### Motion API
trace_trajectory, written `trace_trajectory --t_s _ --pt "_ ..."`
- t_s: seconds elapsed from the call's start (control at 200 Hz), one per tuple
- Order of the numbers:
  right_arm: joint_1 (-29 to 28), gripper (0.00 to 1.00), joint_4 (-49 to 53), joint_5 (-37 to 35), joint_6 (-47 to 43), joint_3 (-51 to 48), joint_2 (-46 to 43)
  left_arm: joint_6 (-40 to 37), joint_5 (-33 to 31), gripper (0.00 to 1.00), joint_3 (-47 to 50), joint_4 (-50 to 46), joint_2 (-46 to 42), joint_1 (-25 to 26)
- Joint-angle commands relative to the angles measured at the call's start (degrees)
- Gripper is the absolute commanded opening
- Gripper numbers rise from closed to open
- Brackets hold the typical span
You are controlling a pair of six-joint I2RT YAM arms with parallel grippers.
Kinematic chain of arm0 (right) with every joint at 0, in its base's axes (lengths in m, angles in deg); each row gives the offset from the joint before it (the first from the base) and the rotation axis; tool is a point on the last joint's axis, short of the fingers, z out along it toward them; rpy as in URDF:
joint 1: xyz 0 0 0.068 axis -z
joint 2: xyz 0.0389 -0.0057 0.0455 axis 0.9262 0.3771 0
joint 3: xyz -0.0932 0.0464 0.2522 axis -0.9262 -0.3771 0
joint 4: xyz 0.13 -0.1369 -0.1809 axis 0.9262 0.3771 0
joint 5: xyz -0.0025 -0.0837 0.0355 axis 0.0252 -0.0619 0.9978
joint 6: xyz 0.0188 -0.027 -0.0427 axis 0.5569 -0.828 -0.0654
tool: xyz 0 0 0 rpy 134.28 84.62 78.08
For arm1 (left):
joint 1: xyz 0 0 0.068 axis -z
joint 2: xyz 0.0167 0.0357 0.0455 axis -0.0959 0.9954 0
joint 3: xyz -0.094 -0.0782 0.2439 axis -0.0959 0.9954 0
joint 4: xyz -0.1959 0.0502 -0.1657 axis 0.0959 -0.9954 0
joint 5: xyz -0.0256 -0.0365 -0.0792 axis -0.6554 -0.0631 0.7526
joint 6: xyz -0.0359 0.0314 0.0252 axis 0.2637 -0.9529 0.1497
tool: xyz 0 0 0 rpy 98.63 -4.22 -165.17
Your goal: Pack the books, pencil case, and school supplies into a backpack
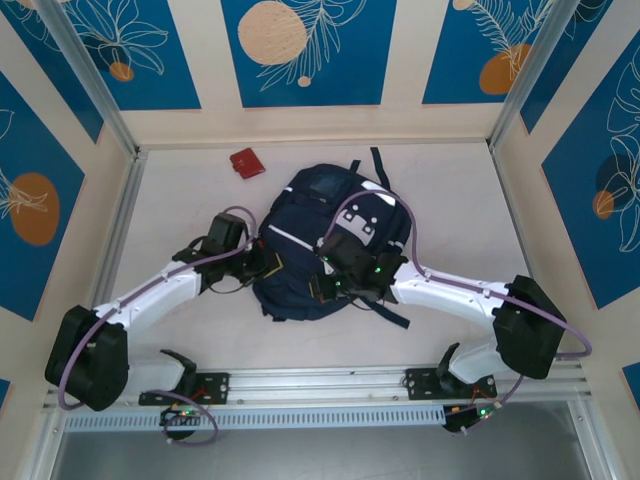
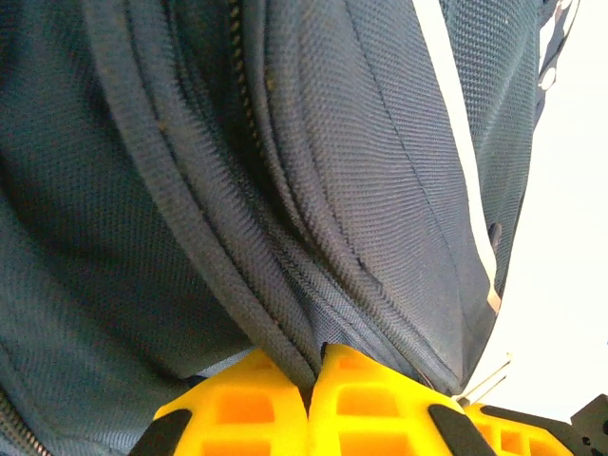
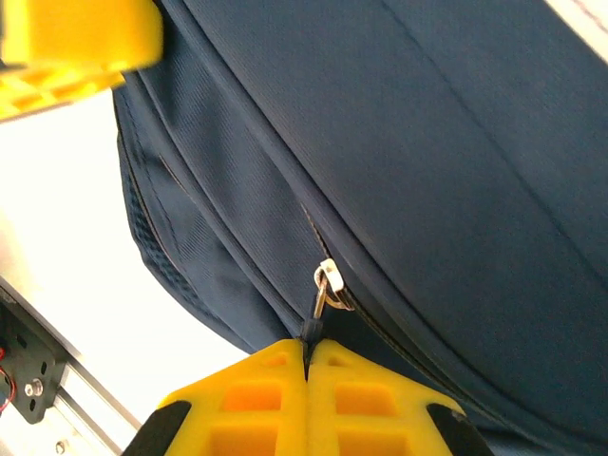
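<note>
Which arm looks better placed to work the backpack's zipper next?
Right, probably. The right jaws are shut on the zipper pull; the left jaws just pinch a seam of the backpack, likely steadying it.

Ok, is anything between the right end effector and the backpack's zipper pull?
Nothing visible. The right end effector is shut directly on the zipper pull of the backpack, with no strap or loose fabric between them. The left end effector pinches a seam of the backpack.

we see a robot lab booth: a pale table (image 1: pixel 450 200), blue leaf-print panels (image 1: pixel 350 60) walling its far and side edges, metal posts (image 1: pixel 90 75) at its far corners, a rail (image 1: pixel 320 380) along its near edge.
</note>
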Motion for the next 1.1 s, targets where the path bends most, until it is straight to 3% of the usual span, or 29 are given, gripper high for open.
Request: trace_trajectory --t_s 0.0,0.175,0.255,0.455,0.605,0.86,1.095 --pt "-0.91 0.0 -7.02 3.57 0.17 4.15 1.83 1.76 3.38 0.0 -1.77 6.06 1.38 3.4" --pt "0.01 0.01 -2.9 -0.27 3.16 5.32 1.46 1.24 3.27 0.0 -3.22 5.34 2.65 4.73" --pt "-0.01 0.19 1.74 -3.6 4.23 4.53 -1.41 -4.73 -0.64 0.18 -6.3 -4.62 1.71 4.66" --pt "0.4 0.51 7.85 -9.04 8.54 -1.18 -11.65 -15.52 -7.13 0.42 -11.18 -18.37 -1.21 4.48" --pt "2.93 0.67 14.18 -14.15 15.67 -2.49 -16.75 -21.43 -10.3 0.5 -13.54 -21.63 -2.57 6.1" --pt "11.95 0.72 14.43 -8.03 24.58 -5.99 -20.64 -24.37 -17.31 0.51 -19.66 -24.86 0.12 15.06" --pt "15.81 0.71 10.76 -2.9 28.89 -7.73 -19.7 -24.05 -23.47 0.48 -23.09 -25.16 6.76 22.4"
